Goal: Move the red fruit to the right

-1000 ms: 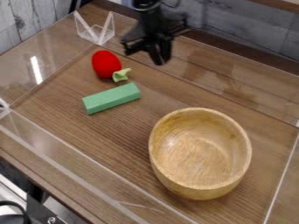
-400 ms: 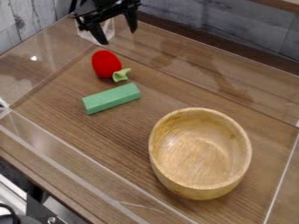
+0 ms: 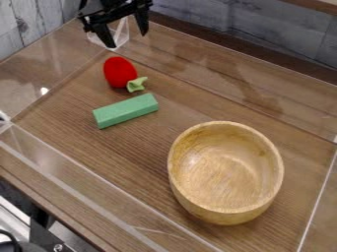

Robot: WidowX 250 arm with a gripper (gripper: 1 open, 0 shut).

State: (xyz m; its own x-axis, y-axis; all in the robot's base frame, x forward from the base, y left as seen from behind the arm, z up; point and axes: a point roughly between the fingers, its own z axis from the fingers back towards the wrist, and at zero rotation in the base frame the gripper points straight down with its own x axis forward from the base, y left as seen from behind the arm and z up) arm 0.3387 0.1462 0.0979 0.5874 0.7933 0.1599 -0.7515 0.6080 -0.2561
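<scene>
The red fruit [image 3: 120, 71] lies on the wooden table at the upper left, matte, with a green leafy stem end pointing right. My black gripper [image 3: 114, 24] hangs above and behind it near the top edge of the view. Its fingers are spread open with nothing between them. There is a gap between the gripper and the fruit.
A green rectangular block [image 3: 125, 111] lies just in front of the fruit. A large wooden bowl [image 3: 226, 170] sits at the lower right. Clear plastic walls [image 3: 39, 74] ring the table on all sides.
The gripper has swung from right of the fruit to above its far left side and has opened wide. The fruit, block and bowl have stayed put.
</scene>
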